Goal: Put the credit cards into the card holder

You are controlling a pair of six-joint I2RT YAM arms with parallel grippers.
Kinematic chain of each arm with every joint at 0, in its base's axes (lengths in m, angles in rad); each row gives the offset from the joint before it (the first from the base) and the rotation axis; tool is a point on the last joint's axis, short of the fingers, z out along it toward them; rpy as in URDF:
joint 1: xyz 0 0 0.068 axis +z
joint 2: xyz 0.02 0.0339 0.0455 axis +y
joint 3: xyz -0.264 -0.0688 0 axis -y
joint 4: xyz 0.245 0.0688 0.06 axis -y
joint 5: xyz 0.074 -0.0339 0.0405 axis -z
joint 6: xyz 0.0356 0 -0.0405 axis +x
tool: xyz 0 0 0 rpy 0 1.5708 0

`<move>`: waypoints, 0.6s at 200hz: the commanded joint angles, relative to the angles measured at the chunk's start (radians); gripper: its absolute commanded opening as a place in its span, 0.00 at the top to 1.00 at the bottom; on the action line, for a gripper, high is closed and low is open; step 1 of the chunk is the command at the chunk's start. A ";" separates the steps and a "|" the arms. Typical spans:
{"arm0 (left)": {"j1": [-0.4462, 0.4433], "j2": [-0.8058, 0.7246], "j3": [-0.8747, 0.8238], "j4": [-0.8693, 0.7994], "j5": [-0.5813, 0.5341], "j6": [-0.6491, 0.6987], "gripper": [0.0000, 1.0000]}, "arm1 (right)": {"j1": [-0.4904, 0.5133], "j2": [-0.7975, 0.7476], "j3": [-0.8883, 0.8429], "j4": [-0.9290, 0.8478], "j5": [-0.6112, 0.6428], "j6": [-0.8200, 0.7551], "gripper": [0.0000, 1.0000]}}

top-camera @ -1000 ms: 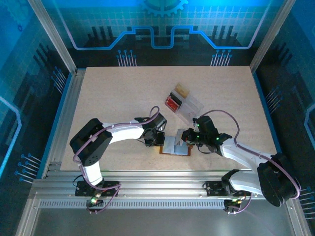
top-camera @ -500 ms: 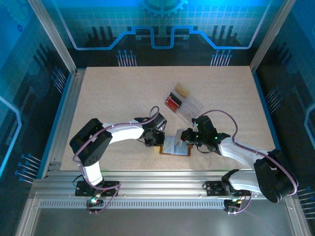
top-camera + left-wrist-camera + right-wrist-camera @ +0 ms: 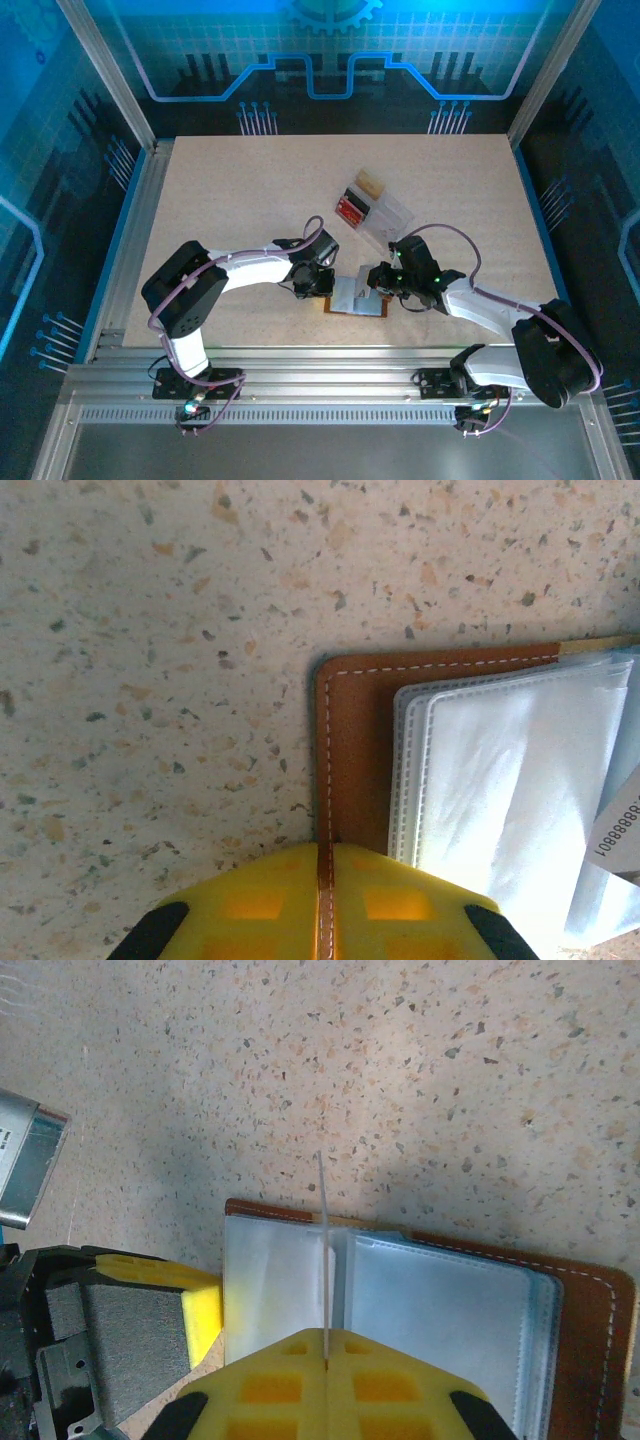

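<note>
Change: The right gripper [image 3: 376, 279] had sunk a tiny bit lower over the holder [image 3: 357, 298] in the last second. The left gripper [image 3: 321, 287] and the holder had stayed put.
Meaning: The card was likely about to go in, but it was not in yet.
Right fingers [image 3: 270, 1380]: They were pressed together on a thin card [image 3: 322, 1250], held on its edge and sticking straight out past the tips.
Card: Its far end stood over the line between two pale pockets [image 3: 450, 1305]. I could not tell if it touched them.
Left fingers [image 3: 400, 905]: They were slightly open at the holder's brown edge.
Holder: It lay open and flat on the table, between the two sets of fingers.
</note>
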 commanded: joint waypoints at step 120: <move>-0.007 0.063 -0.059 0.008 0.019 -0.016 0.90 | 0.011 0.046 0.029 0.044 -0.046 0.004 1.00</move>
